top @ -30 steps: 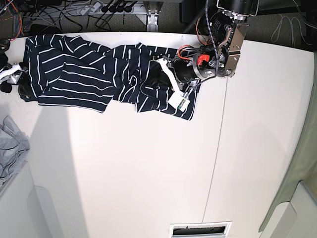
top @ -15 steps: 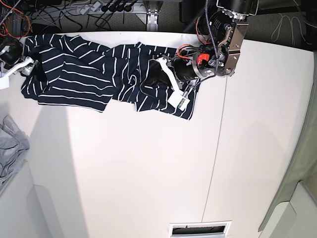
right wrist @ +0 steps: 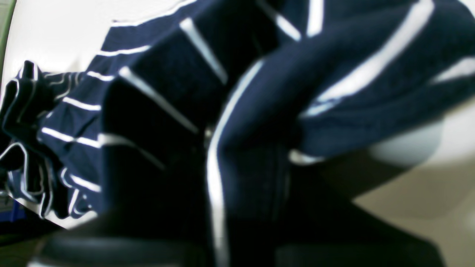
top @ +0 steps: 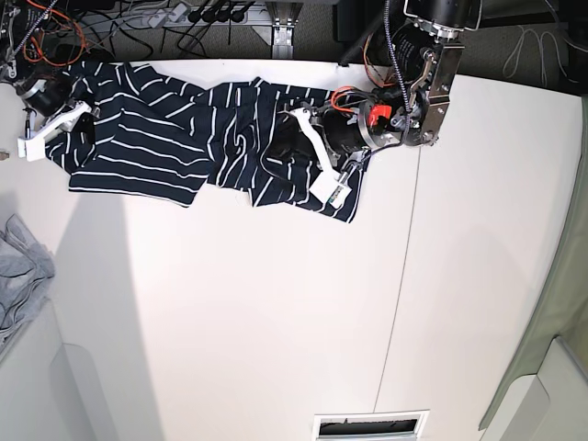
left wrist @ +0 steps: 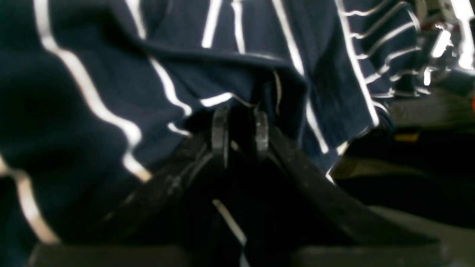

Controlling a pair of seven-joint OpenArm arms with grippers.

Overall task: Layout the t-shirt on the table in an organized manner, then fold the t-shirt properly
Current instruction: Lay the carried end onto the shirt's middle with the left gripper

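Striped t-shirt (top: pixel 175 138) is bunched along the bench's (top: pixel 276 322) far edge, left tool (left wrist: pixel 240 128) and right tool (top: pixel 55 124) both clamped on it.

Lay crumpled at the left edge: a light-grey cloth (top: pixel 20 276). Ran tangled along the top: dark cables (top: pixel 175 23). Sat at the bottom edge: a white-framed slot (top: pixel 371 425).

I see a dark navy-black fabric t-shirt (top: pixel 175 129) with thin, widely spaced white stripes, lying on the broad matte white tabletop (top: pixel 276 312), which carries one thin dark seam line. At the far left edge I make out a plain light-grey crumpled cloth (top: pixel 18 276). Both arms show black bodies with white finger pieces
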